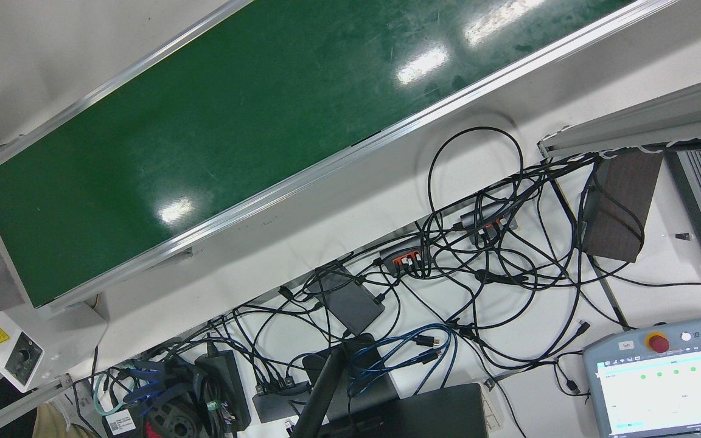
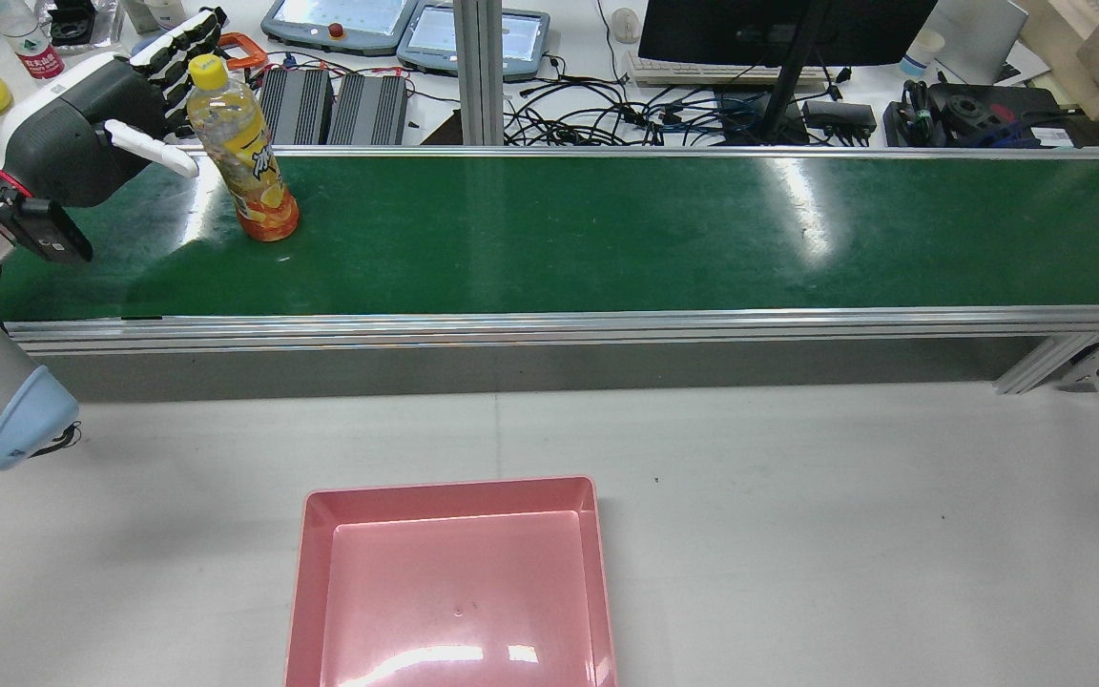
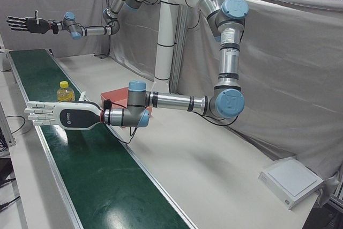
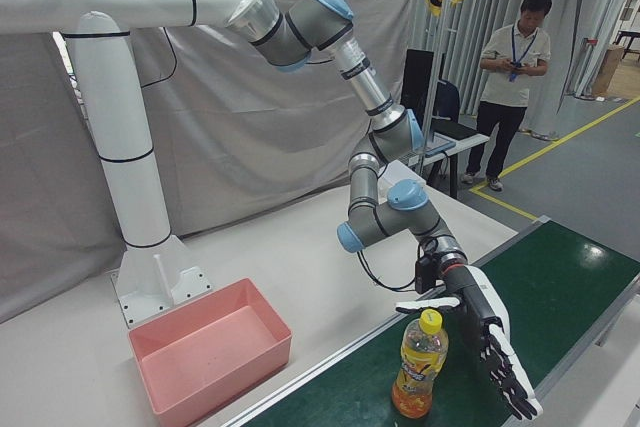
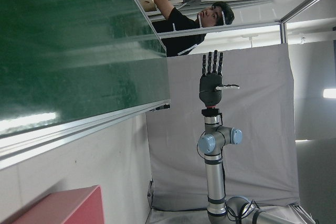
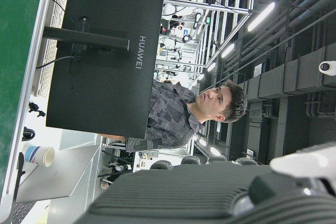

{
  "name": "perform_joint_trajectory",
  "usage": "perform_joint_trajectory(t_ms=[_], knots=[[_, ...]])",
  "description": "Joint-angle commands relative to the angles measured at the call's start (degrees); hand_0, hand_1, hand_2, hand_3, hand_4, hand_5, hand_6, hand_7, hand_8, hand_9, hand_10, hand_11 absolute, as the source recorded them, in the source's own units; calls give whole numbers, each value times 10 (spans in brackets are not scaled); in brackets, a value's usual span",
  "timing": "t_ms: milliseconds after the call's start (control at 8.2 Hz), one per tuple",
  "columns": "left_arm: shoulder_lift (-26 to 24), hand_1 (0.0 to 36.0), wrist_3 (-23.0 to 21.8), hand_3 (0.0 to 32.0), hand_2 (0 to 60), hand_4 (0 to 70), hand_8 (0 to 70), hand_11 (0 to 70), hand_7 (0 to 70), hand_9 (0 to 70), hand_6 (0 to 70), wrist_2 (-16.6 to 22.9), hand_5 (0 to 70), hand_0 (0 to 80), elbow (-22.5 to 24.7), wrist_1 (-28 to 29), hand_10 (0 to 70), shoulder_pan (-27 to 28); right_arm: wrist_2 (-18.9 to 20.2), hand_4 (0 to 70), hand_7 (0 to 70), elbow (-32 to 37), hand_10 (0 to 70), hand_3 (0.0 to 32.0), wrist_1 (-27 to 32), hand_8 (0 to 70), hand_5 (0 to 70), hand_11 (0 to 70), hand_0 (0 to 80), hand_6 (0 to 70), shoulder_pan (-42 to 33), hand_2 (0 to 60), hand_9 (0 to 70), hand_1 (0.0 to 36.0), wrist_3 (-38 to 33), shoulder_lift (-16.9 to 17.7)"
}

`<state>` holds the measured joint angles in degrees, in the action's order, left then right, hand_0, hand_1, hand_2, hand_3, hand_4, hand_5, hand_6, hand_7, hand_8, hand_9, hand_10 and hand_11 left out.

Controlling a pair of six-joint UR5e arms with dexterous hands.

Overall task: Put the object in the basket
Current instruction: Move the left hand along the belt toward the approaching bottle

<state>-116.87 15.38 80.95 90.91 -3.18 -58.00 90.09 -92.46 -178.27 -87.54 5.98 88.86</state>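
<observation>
A clear plastic bottle (image 2: 246,160) of orange drink with a yellow cap and a yellow-orange label stands upright on the green conveyor belt (image 2: 607,229), close to its left end in the rear view and nearer the far edge than the near one. The pink basket (image 2: 454,582), a shallow square tray, sits empty on the white table (image 2: 845,534) before the belt's near edge.
</observation>
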Motion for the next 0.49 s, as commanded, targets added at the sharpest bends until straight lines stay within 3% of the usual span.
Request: perform_joint_trajectory(t_ms=[0,122,244,366], knots=[[-7,131,0,0,0,0,0,0,0,0,0,0,98,690,-1,-1,0,7,0,0,0,0,0,0,0,0,0,0,0,0,0,0,0,0,0,0],[-6,131,0,0,0,2,0,0,0,0,0,-6,128,698,-1,-5,0,6,0,0,0,0,0,0,0,0,0,0,0,0,0,0,0,0,0,0],[-3,130,-2,0,0,17,0,23,2,0,0,-33,258,720,2,-6,5,4,0,0,0,0,0,0,0,0,0,0,0,0,0,0,0,0,0,0],[-1,149,-3,0,0,237,132,385,223,229,47,-57,501,800,5,-3,254,3,0,0,0,0,0,0,0,0,0,0,0,0,0,0,0,0,0,0]])
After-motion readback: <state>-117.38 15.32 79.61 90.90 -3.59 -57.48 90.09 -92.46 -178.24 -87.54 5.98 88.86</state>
